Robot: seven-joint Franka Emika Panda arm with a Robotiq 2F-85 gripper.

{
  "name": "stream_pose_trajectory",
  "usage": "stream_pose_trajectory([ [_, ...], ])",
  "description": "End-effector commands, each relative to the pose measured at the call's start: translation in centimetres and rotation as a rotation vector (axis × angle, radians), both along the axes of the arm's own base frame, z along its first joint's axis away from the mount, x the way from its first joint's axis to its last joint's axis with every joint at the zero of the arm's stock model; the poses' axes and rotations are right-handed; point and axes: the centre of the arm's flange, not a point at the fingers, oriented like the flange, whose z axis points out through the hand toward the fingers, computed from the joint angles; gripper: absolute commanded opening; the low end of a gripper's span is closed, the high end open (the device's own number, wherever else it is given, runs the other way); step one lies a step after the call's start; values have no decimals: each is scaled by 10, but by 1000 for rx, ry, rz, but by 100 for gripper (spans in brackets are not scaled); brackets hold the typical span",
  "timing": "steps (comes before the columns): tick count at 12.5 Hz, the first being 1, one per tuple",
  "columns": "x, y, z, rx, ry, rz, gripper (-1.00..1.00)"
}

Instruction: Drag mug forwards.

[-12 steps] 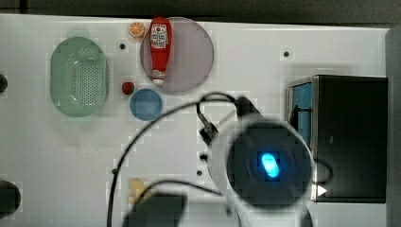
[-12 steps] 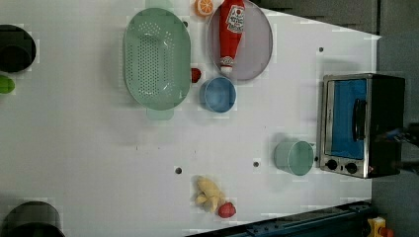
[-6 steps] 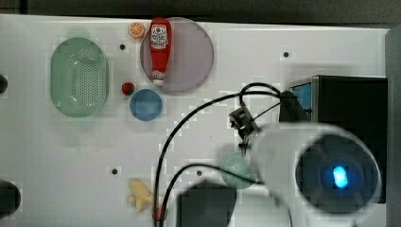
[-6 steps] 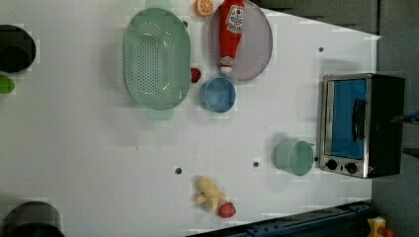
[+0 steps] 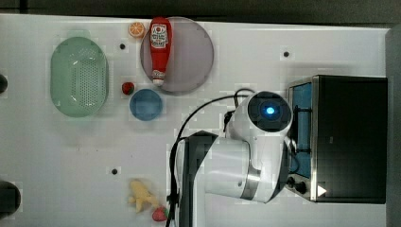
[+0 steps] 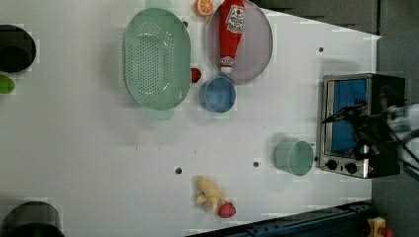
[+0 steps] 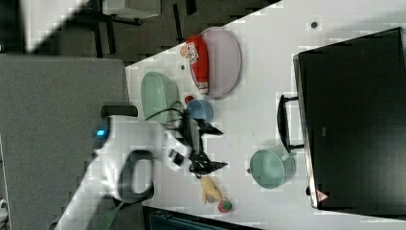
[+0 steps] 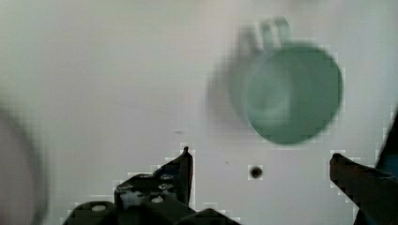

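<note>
Gripper (image 8: 260, 164) was wide open and empty, fingers (image 8: 180, 171) well apart in the wrist view with bare table (image 8: 94, 93) between them. The second finger was cut off at the frame edge there. In the right view the gripper (image 7: 210, 148) hung above the table, its two dark fingers spread.

Mug (image 6: 295, 157) sat upright on the table, just beside the toaster oven (image 6: 360, 123), on the left view's left of the oven's knob end. The right view had the mug (image 7: 272, 167) next to the oven (image 7: 354, 115), short handle pointing toward it. In the wrist view the mug (image 8: 288, 96) was blurred, handle visible, clear of both fingers.

The top view hid the mug: the arm (image 5: 250, 151) covered that spot beside the oven (image 5: 350, 137), and the gripper sat under the wrist.

In the left view the arm was a blur at the left view's right edge, overlapping the oven front; couldn't make out the fingers there.

Upper-middle cluster in the left view, well apart from the mug: colander (image 6: 157, 58), blue bowl (image 6: 217, 94), ketchup bottle (image 6: 231, 32) lying on the grey plate (image 6: 259, 44), orange slice (image 6: 204, 7) cut off at the frame edge. Small yellow toy (image 6: 208, 192) with a red piece (image 6: 227, 210) touching it sat near the mug; too small to identify.
</note>
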Motion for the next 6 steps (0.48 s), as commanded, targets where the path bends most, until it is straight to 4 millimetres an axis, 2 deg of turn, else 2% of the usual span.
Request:
stream_pose_trajectory([
  [1,-4,-28,-18,-73,-47,-242,100],
  [6,-6,-25,-92,-97,-58,-229,100],
])
